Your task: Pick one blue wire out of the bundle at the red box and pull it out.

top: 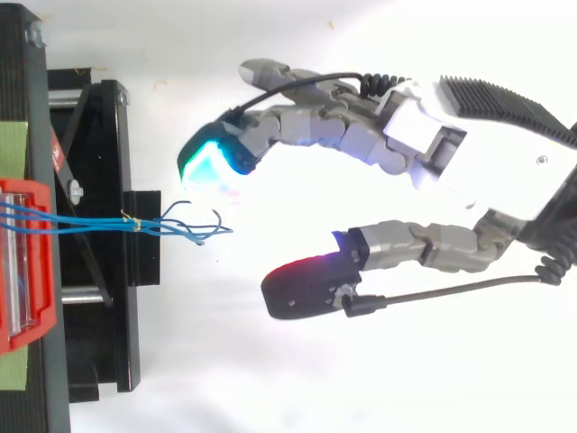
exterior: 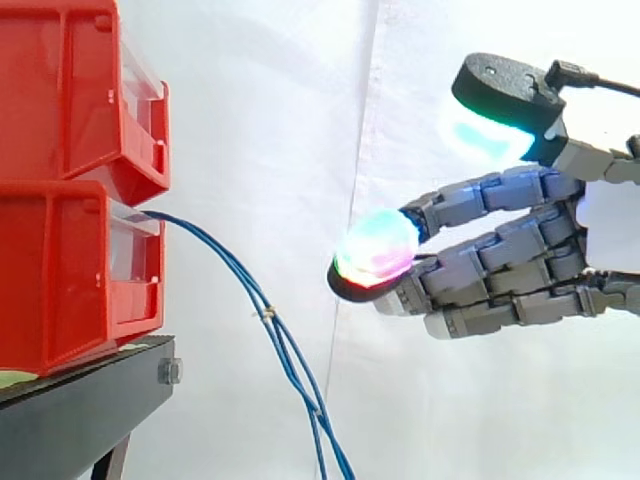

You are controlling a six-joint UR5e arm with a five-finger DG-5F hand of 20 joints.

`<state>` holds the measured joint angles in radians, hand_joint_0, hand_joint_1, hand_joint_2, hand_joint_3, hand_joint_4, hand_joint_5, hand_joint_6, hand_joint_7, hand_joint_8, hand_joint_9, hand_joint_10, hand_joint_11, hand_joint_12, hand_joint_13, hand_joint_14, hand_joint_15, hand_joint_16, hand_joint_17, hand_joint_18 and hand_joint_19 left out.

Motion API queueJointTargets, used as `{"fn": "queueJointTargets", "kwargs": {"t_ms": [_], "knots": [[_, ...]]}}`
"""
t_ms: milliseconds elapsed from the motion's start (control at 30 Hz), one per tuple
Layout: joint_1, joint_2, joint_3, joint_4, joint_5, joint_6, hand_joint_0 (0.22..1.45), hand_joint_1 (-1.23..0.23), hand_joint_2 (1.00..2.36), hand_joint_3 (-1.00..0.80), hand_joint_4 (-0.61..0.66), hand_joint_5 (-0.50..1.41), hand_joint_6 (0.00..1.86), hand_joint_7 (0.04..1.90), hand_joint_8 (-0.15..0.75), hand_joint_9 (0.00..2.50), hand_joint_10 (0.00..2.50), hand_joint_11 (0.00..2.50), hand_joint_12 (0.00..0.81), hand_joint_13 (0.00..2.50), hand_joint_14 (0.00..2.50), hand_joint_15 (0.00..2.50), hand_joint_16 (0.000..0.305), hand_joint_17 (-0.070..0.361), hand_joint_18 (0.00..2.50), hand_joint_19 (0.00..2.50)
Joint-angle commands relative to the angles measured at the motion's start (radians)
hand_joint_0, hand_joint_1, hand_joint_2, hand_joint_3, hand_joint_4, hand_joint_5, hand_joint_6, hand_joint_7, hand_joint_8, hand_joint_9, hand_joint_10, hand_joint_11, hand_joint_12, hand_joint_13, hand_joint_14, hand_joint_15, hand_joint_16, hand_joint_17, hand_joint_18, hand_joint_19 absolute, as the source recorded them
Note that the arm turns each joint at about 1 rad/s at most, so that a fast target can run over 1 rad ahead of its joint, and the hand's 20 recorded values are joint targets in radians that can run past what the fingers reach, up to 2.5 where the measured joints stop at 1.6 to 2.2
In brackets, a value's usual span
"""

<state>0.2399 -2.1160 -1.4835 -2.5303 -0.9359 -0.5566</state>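
The bundle of blue wires point(exterior: 232, 263) leaves the lower red bin point(exterior: 60, 280), sags down to the right and is gathered by a small tie point(exterior: 268, 314); it seems to hold three or four strands. A second red bin point(exterior: 60, 90) sits on top, both on a black stand point(exterior: 70, 410) before the white curtain point(exterior: 300, 120). The hand point(top: 433, 144) hovers to the right, fingers nearly straight, thumb spread wide, holding nothing. The wires' loose ends lie near its fingertips point(top: 209, 161), not touching.

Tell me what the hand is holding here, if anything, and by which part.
Nothing is held. The hand is open and clear of the blue wires hanging from the lower red bin.
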Motion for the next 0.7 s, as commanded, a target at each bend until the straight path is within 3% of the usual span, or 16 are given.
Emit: {"fn": "queueJointTargets", "kwargs": {"t_ms": [0, 100, 167, 233, 267, 433, 567, 667], "knots": [[-0.005, -0.012, -0.001, 0.036, 0.002, -0.009, 0.49, -0.45, 1.00, -0.48, 0.26, -0.22, 0.50, 0.78, 0.323, 0.43, 0.00, 0.15, 0.410, 0.10, 0.00, 0.07, 0.058, 0.130, 0.07, 0.17], [-0.019, -0.078, 0.002, 0.085, 0.000, -0.002, 0.49, -0.45, 1.00, -0.48, 0.26, -0.22, 0.50, 0.78, 0.324, 0.43, 0.00, 0.14, 0.410, 0.10, 0.00, 0.07, 0.058, 0.131, 0.07, 0.17], [-0.024, -0.084, 0.003, 0.125, -0.003, 0.006, 0.49, -0.45, 1.00, -0.48, 0.26, -0.22, 0.50, 0.77, 0.325, 0.43, 0.00, 0.14, 0.411, 0.11, 0.00, 0.08, 0.058, 0.131, 0.07, 0.17], [-0.028, -0.084, 0.003, 0.220, -0.001, 0.000, 0.49, -0.45, 1.00, -0.48, 0.26, -0.22, 0.50, 0.77, 0.325, 0.43, 0.00, 0.14, 0.411, 0.11, 0.00, 0.07, 0.058, 0.131, 0.07, 0.18], [-0.030, -0.084, 0.003, 0.232, -0.001, -0.006, 0.49, -0.45, 1.00, -0.48, 0.26, -0.22, 0.50, 0.78, 0.326, 0.43, 0.00, 0.14, 0.411, 0.11, 0.00, 0.07, 0.058, 0.131, 0.07, 0.17], [-0.036, -0.118, 0.003, 0.248, -0.015, -0.071, 0.49, -0.45, 1.00, -0.48, 0.26, -0.22, 0.50, 0.78, 0.325, 0.43, 0.00, 0.14, 0.412, 0.11, 0.00, 0.07, 0.058, 0.131, 0.07, 0.17], [-0.039, -0.157, 0.003, 0.364, -0.050, -0.132, 0.49, -0.46, 1.00, -0.48, 0.25, -0.23, 0.50, 0.78, 0.326, 0.43, 0.01, 0.13, 0.412, 0.11, 0.00, 0.07, 0.058, 0.131, 0.07, 0.17], [-0.039, -0.170, 0.003, 0.430, -0.057, -0.167, 0.49, -0.46, 1.00, -0.47, 0.25, -0.23, 0.50, 0.78, 0.326, 0.43, 0.00, 0.14, 0.412, 0.12, 0.00, 0.07, 0.058, 0.130, 0.08, 0.18]]}}
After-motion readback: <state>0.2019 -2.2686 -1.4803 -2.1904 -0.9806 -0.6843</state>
